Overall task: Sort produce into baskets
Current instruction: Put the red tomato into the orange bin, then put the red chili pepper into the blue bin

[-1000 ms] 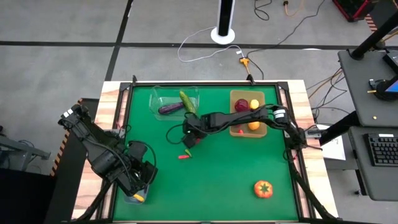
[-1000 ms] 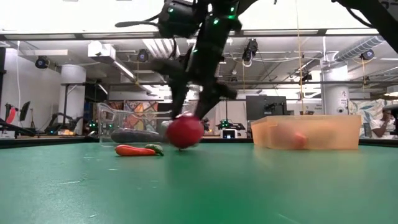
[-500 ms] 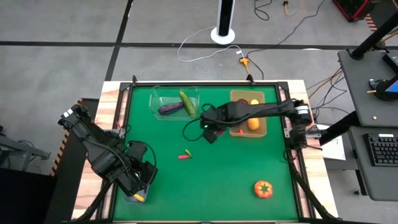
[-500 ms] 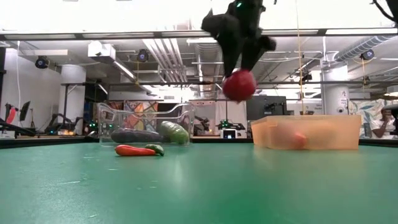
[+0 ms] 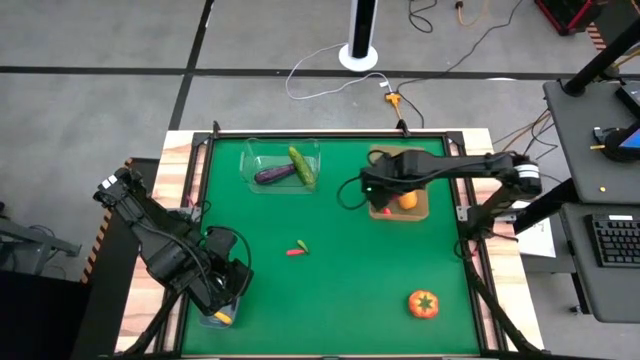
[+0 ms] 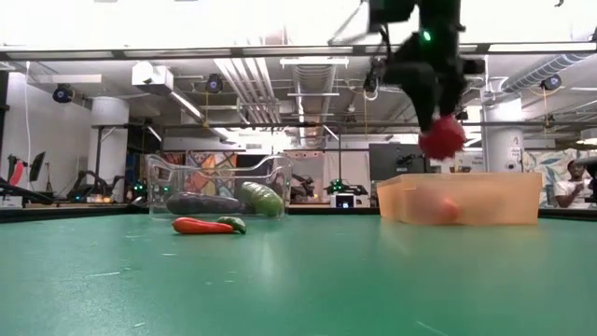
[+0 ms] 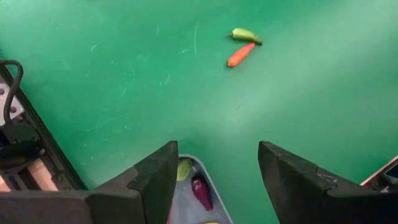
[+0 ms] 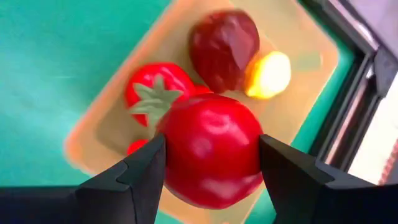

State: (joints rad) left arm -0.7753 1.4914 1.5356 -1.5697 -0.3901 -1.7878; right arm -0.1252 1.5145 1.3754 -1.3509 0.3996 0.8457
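Observation:
My right gripper (image 5: 376,190) is shut on a red round fruit (image 8: 211,149), held above the near left part of the tan tray (image 5: 421,156); the fruit also shows in the low view (image 6: 441,138). The tray holds a dark red fruit (image 8: 224,40), a yellow fruit (image 8: 268,74) and a red tomato-like fruit (image 8: 152,90). My left gripper (image 7: 214,180) is open above the bluish-grey tub (image 7: 186,199) at the near left. A red chilli (image 7: 241,54) and a green chilli (image 7: 244,35) lie on the mat. My right gripper pinches the red fruit between its two fingers, one on each of its opposite sides (image 8: 252,155). The fingers come from above, pointing down. The fruit is lifted clear, above the tray's rim (image 6: 466,177).
A clear tub (image 5: 255,160) at the far left holds a purple eggplant (image 5: 272,174) and a green cucumber (image 5: 300,165). An orange-red tomato (image 5: 423,303) lies near the mat's near right corner. The mat's middle is bare green.
My right gripper has lifted the red fruit off the mat beside the clear tub. It has carried the fruit up and toward the table's right edge, and it is now over the tan tray. It has stayed shut on the fruit.

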